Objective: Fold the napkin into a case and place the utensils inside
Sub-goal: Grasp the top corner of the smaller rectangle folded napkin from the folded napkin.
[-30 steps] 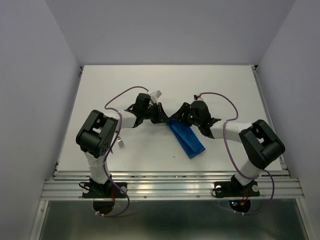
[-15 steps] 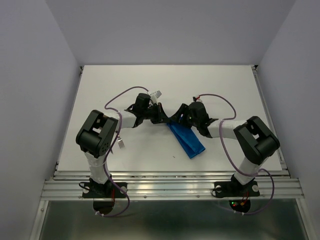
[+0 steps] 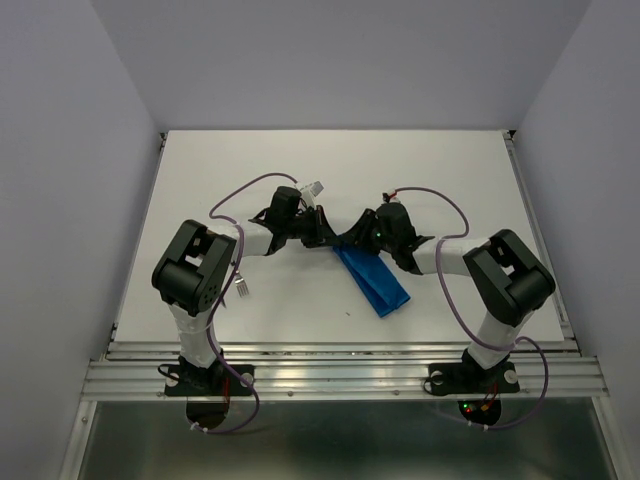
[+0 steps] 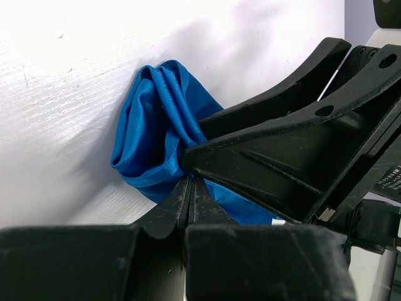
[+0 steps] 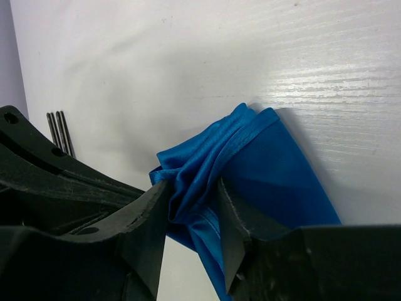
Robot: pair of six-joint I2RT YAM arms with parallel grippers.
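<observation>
A: Status? Where's the cloth?
B: White table (image 3: 250, 170). The napkin (image 3: 378, 285) lies as a narrow diagonal strip right of centre. Near end is flat, far end is bunched up between the two arms.
A: Grips?
B: Left gripper (image 4: 191, 191): jaws pressed together, looks like a thin layer nipped at the tips. Right gripper (image 5: 194, 216): jaws narrowed round the gathered folds, cloth touching both fingers (how hard it squeezes I can't tell).
A: So the open end is a wad.
B: My read, yes. To do it well, one side anchors a single edge. The other takes only the top layer and draws it apart low and slow, so the strip behind doesn't unfold. Grabbing the whole bunch closes the pocket.
A: Utensils?
B: Only the fork tines (image 5: 59, 132) show, at the edge of the right wrist view, apart from the cloth, not in it. Knife not seen.
</observation>
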